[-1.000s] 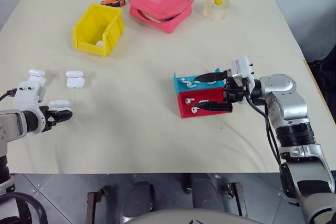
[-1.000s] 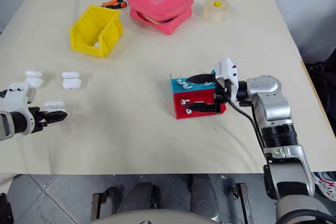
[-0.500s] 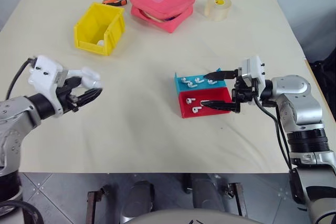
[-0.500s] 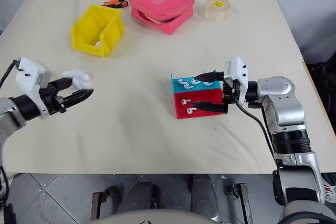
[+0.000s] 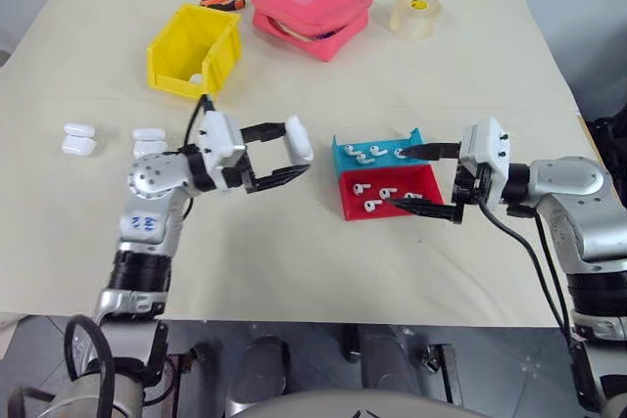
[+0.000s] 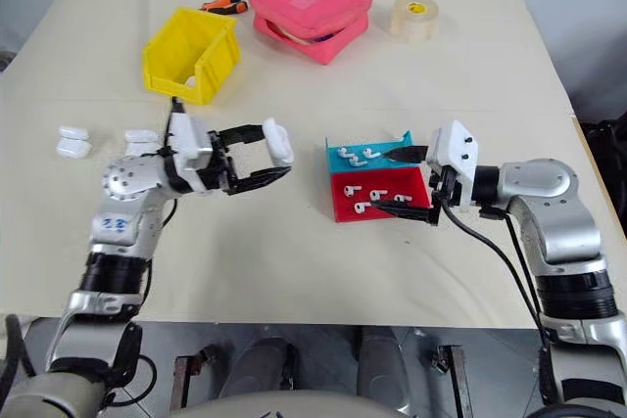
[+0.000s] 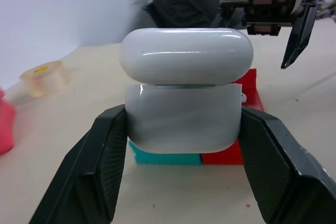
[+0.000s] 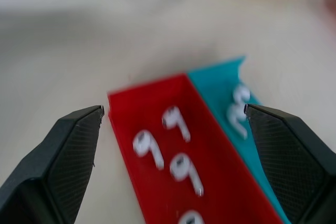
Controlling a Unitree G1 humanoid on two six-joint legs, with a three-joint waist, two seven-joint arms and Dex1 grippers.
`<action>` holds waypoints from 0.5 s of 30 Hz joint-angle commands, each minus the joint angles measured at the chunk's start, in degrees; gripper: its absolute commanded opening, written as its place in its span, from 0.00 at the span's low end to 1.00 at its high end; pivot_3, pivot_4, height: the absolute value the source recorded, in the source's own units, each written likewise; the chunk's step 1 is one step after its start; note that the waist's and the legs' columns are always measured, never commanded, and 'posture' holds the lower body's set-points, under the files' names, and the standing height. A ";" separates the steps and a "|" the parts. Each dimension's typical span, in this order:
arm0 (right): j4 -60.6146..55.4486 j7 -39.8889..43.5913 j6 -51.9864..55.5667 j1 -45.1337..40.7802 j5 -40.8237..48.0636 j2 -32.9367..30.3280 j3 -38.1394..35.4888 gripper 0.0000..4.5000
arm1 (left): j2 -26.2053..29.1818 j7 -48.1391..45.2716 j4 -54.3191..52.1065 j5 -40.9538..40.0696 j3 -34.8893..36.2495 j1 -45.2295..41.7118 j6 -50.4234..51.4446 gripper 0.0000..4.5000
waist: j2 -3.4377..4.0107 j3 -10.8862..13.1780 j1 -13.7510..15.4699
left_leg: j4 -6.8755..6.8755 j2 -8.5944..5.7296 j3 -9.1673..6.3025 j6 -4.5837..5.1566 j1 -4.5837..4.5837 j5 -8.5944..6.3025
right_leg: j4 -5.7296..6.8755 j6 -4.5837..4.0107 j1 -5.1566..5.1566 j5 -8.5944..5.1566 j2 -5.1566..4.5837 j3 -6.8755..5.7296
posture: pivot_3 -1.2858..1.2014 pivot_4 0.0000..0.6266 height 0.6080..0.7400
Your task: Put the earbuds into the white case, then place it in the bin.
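Note:
My left gripper point(image 5: 297, 156) is shut on a white case point(image 5: 298, 138) and holds it above the table, just left of the trays. In the left wrist view the case point(image 7: 184, 121) sits between both fingers point(image 7: 100, 166), with a seam showing under its lid. Several earbuds point(image 5: 378, 201) lie in a red tray point(image 5: 345, 205), and more lie in the blue tray point(image 5: 338, 149) behind it. My right gripper point(image 5: 397, 178) is open, its fingers spread over the red tray's right side. The yellow bin point(image 5: 196, 46) stands at the back left.
More white cases point(image 5: 78, 139) point(image 5: 149, 136) lie at the left of the table. A pink zip pouch point(image 5: 312, 9), a tape roll point(image 5: 415, 14) and orange-handled screwdrivers point(image 5: 223, 0) sit along the far edge. Something small and white lies inside the bin.
My left arm picked a case up from the table's left side and swung it to the centre beside the trays. The right gripper drew back slightly to the right, still open.

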 commanded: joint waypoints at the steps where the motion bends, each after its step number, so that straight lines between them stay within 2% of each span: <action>1: -6.84 -2.81 2.32 1.75 -1.51 -2.10 -0.07 1.00 | -1.93 -2.91 -1.61 -1.95 -1.60 0.63 -1.37 0.62 | 0.00 0.00 -0.01 | 0.04 0.00 0.05 0.08 -0.01 -0.04 | -0.02 0.01 0.00 0.00 0.00 -0.01 | 0.52 0.24 1.00; 4: -10.58 -4.61 4.63 3.67 -1.71 -2.69 -0.23 1.00 | -2.68 -3.56 -3.56 -3.17 -1.60 2.64 -0.23 0.62 | 0.00 0.00 -0.23 | 0.08 -0.01 0.16 0.16 0.01 -0.09 | -0.04 0.06 0.00 0.03 -0.03 0.00 | 0.52 0.24 1.00; 7: -14.09 -6.99 7.17 5.03 -1.70 -2.82 -0.59 0.88 | -2.28 -5.34 -6.76 -4.55 -2.43 5.77 0.60 0.62 | 0.00 0.00 -0.20 | 0.06 0.02 0.16 0.16 0.06 -0.09 | -0.03 0.06 0.03 0.04 -0.02 0.01 | 0.52 0.24 1.00; 10: -15.94 -7.41 10.79 5.36 -2.87 -5.02 1.01 0.66 | -1.49 -6.00 -8.98 -5.00 -2.44 7.66 1.72 0.62 | 0.00 0.00 -0.07 | 0.09 0.03 0.15 0.16 0.05 -0.09 | -0.03 0.09 0.03 0.05 -0.02 0.01 | 0.52 0.24 1.00; 13: -16.89 -7.75 12.20 4.50 -5.37 -7.17 4.01 0.66 | -0.67 -6.56 -10.20 -5.01 -2.12 9.02 1.59 0.62 | 0.00 0.00 0.14 | 0.11 0.01 0.11 0.17 0.05 -0.10 | -0.07 0.11 0.07 0.07 -0.02 0.04 | 0.52 0.24 1.00; 15: -16.98 -7.94 13.31 3.59 -5.70 -7.37 5.29 0.59 | -0.12 -6.17 -10.88 -4.92 -1.82 9.87 1.67 0.62 | 0.00 0.00 0.16 | 0.09 0.01 0.11 0.20 0.05 -0.11 | -0.11 0.11 0.07 0.07 -0.02 0.04 | 0.52 0.24 1.00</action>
